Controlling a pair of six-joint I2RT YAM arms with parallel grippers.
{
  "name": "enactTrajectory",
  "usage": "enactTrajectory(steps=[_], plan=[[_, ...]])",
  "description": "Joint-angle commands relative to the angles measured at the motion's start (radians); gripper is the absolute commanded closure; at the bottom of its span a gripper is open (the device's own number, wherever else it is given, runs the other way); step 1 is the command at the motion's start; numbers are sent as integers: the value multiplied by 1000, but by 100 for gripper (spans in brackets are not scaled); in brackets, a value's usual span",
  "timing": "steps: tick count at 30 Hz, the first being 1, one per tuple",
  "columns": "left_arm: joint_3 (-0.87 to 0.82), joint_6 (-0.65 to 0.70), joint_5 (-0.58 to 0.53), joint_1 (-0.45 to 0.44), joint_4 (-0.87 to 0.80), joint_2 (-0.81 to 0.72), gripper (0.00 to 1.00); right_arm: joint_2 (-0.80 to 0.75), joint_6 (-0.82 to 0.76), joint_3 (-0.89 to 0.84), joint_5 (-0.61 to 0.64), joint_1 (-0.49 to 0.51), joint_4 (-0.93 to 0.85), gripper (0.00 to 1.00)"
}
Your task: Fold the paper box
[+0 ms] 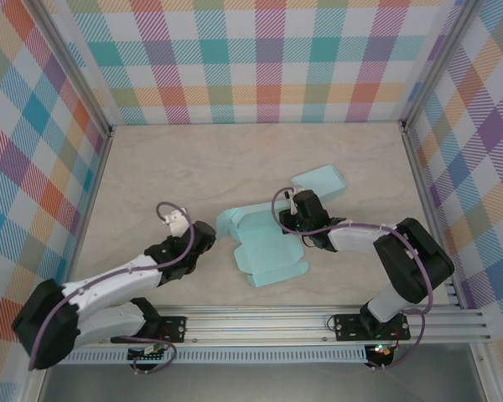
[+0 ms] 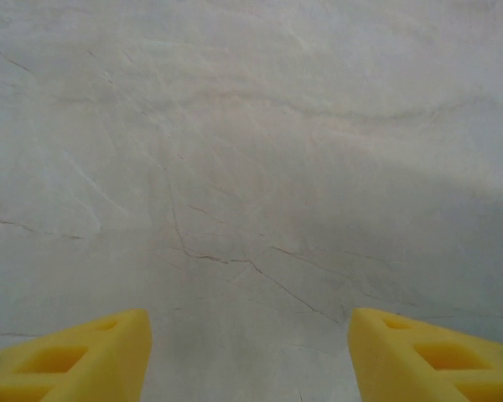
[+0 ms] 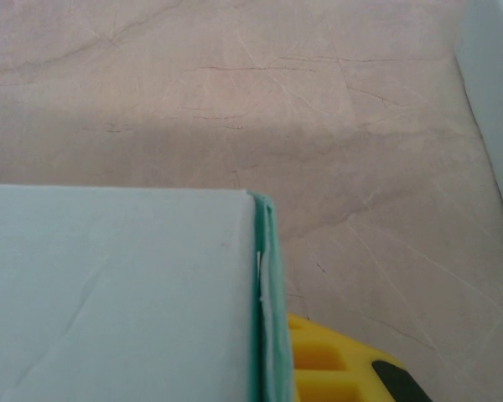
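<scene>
The right end effector (image 1: 290,224) pinches the doubled wall of the paper box (image 1: 272,255), likely to crease it. The left end effector (image 2: 250,318) hovers wide and empty just left of the box.

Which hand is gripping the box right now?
The right hand, shut on a wall of the teal paper box; the left hand is open over bare table.

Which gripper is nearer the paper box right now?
Right. The right gripper is shut on the right wall of the paper box; the left gripper stands open over the table, apart from the box's left side.
</scene>
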Motion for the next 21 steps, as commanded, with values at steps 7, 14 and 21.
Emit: enactTrajectory(steps=[7,14,21], plan=[[80,127,211,-7,216,115,35,21,6,54,1,8,-12,100],[79,128,240,-76,214,116,34,46,3,75,4,7,-23,100],[124,180,254,-116,221,152,33,42,3,75,-1,8,-24,100]])
